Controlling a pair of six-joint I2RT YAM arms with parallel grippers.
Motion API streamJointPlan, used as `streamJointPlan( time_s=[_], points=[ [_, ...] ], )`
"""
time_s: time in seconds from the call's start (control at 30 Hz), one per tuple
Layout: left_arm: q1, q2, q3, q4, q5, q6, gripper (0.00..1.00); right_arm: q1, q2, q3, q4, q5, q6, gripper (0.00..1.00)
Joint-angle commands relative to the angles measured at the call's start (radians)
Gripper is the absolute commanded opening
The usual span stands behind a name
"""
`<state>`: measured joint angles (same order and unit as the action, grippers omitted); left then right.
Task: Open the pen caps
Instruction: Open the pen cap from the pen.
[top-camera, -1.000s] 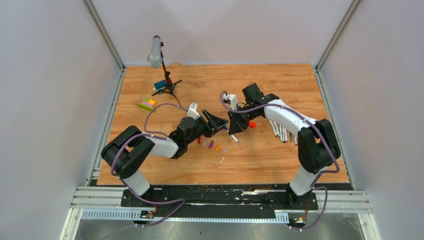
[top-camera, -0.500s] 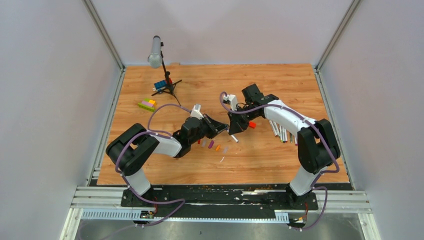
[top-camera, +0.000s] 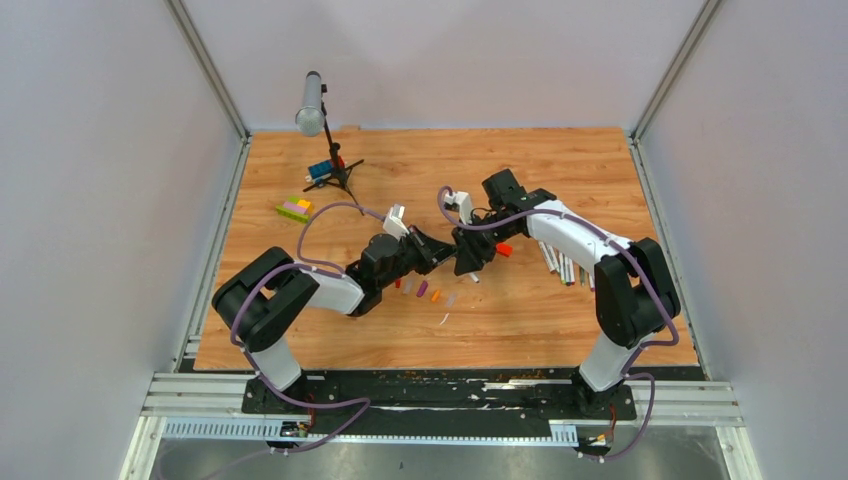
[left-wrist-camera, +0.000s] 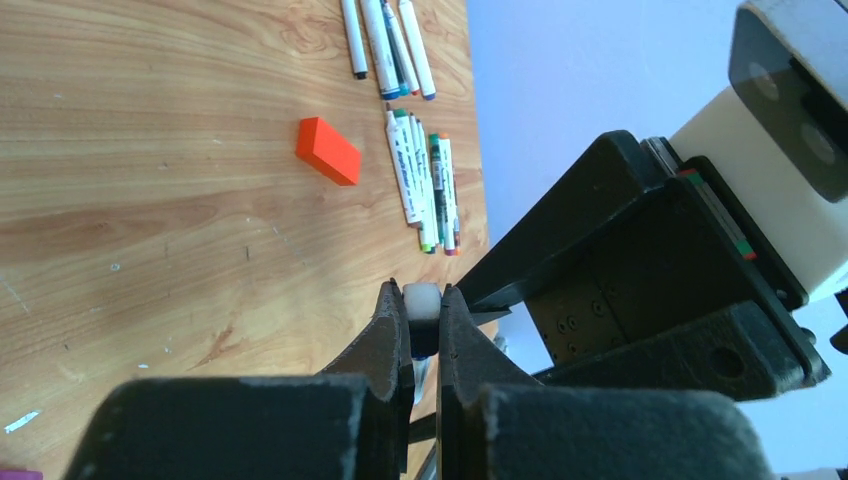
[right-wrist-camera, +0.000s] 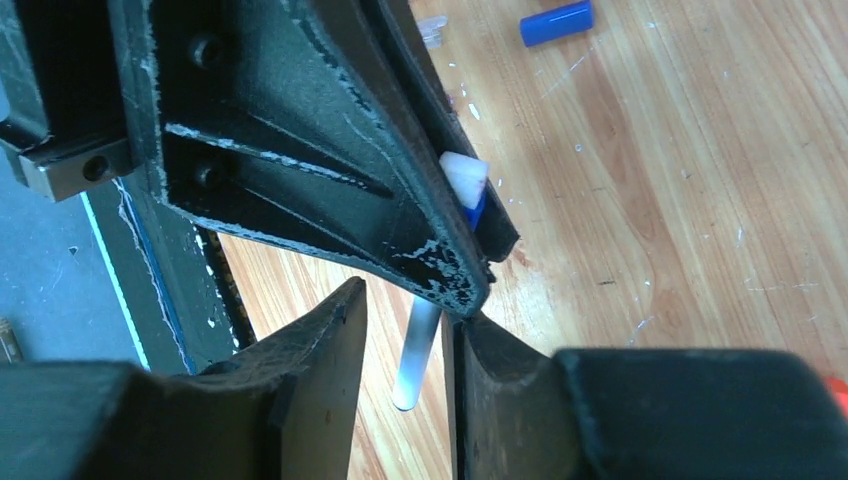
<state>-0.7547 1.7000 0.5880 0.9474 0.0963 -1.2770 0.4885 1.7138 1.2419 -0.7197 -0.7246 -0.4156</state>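
In the top view my two grippers meet above the table's middle. My left gripper (top-camera: 444, 254) (left-wrist-camera: 422, 303) is shut on the blue-and-white end of a pen (left-wrist-camera: 422, 298). That pen's white barrel (right-wrist-camera: 418, 350) hangs down between the jaws of my right gripper (top-camera: 466, 262) (right-wrist-camera: 410, 308), which stand open with a gap on the barrel's left side. Loose pen caps lie on the wood below: red (top-camera: 398, 283), purple (top-camera: 421, 289), orange (top-camera: 436, 296) and a blue one (right-wrist-camera: 556, 22). More pens (top-camera: 562, 265) (left-wrist-camera: 422, 190) lie in a row to the right.
An orange-red block (top-camera: 505, 249) (left-wrist-camera: 327, 151) lies just right of the grippers. A grey microphone (top-camera: 312, 103) on a black tripod stands at the back left, with stacked toy bricks (top-camera: 295, 209) in front of it. Another group of pens (left-wrist-camera: 385, 40) lies farther off.
My left gripper moved in and shut on the pen's end. My right gripper, shut on the barrel before, has opened its jaws.
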Motion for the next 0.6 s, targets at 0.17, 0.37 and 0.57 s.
streamJointPlan(
  time_s=[0.17, 0.37, 0.57],
  points=[
    [0.012, -0.041, -0.038, 0.172, -0.061, 0.042, 0.0, 0.004, 0.001, 0.007, 0.0, -0.075, -0.008, 0.0],
    [0.21, -0.181, -0.163, 0.265, -0.207, -0.007, 0.0, 0.021, -0.01, -0.063, 0.007, -0.146, -0.04, 0.0],
    [0.373, -0.386, -0.201, 0.07, -0.256, 0.003, 0.0, 0.075, -0.017, -0.074, -0.026, -0.133, -0.091, 0.0]
  ],
)
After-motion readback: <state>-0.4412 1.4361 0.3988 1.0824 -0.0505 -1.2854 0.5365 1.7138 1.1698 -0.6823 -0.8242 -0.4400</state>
